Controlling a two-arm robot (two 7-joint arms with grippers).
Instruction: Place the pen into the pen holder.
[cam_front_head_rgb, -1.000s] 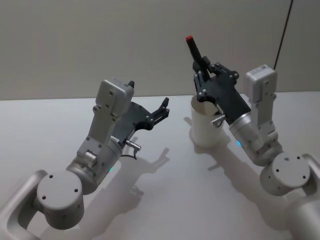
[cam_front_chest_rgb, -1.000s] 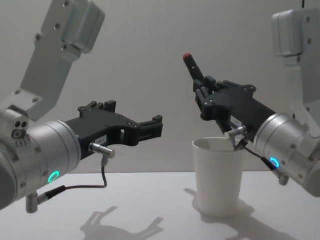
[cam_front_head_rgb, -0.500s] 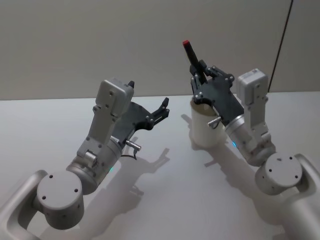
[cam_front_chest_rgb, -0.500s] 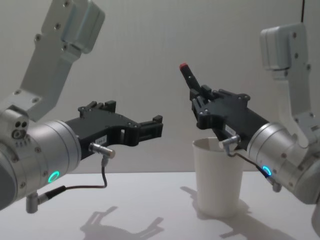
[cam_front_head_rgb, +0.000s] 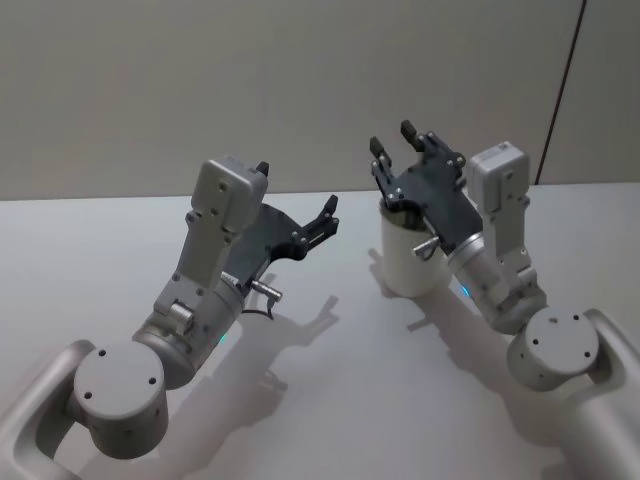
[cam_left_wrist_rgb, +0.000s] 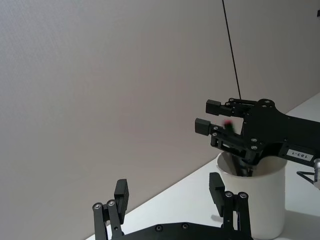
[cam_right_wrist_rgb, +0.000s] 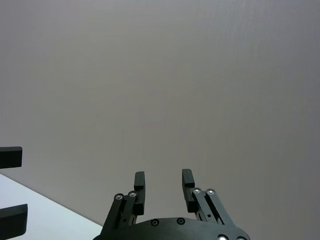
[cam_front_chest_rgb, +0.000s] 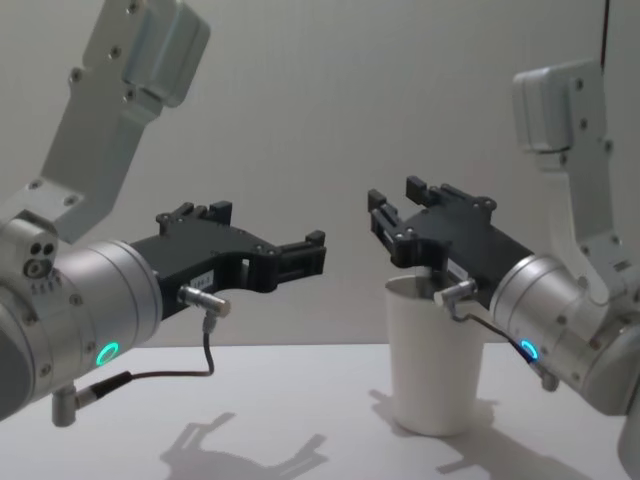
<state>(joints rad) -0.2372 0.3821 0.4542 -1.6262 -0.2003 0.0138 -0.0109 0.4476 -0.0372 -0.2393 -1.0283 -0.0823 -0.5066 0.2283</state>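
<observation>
The white table (cam_front_head_rgb: 330, 400) carries only one of the task's things. Your left arm is parked over its left half, well apart from the work. The right arm reaches in from 4 o'clock toward the pen holder (cam_front_head_rgb: 405, 265).

The pen holder is a plain white paper cup standing upright at about 1 o'clock from the table's middle. The chest view shows its rolled rim level and its mouth partly blocked.

The right gripper (cam_front_head_rgb: 392, 140) hangs just over that mouth with its palm above the rim, and its fingers point up and away toward 11 o'clock. Those fingers are spread wide with bare wall showing between them in the right wrist view, so they have hold of nothing. The left gripper (cam_front_head_rgb: 328, 218) sits at 9 o'clock from the cup with its fingers wider still and nothing between them.

The left wrist view shows a small red blur between the right gripper's fingers and a dark shape below it inside the cup. I take this for the pen (cam_left_wrist_rgb: 228, 122), though the view is too poor to be sure. If so, its long axis runs close to upright, it lies straight down at 6 o'clock from the right fingers, and it is free of them. The right arm is by far the nearer, and I judge its next move to be a clean lift off the rim without tipping the cup.

The only writing is a white label (cam_left_wrist_rgb: 299, 155) on the right gripper's body, which reads 183-1.
</observation>
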